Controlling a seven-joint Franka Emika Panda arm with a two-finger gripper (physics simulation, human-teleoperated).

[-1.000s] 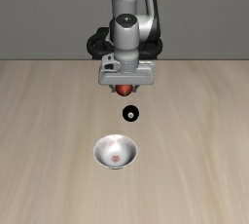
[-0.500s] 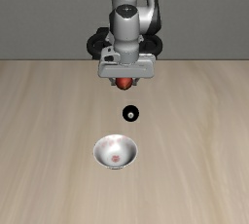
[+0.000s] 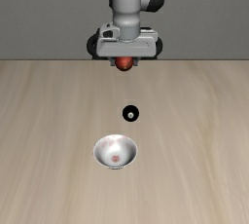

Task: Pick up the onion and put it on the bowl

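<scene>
A metal bowl [image 3: 116, 151] sits nearest on the wooden tabletop [image 3: 39, 121], a small black dot [image 3: 129, 113] lies just beyond it, and farther back the claw [image 3: 124, 61] hangs above the surface, closed around the reddish onion [image 3: 124, 66].

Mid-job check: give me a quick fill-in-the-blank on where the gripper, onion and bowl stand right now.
1. The gripper is ___ on the small red onion.
2. The onion hangs ___ the light wooden table, not touching it.
3. In the exterior view, the shiny metal bowl sits ___ in the picture than the onion.

Missing words: shut; above; lower.
</scene>
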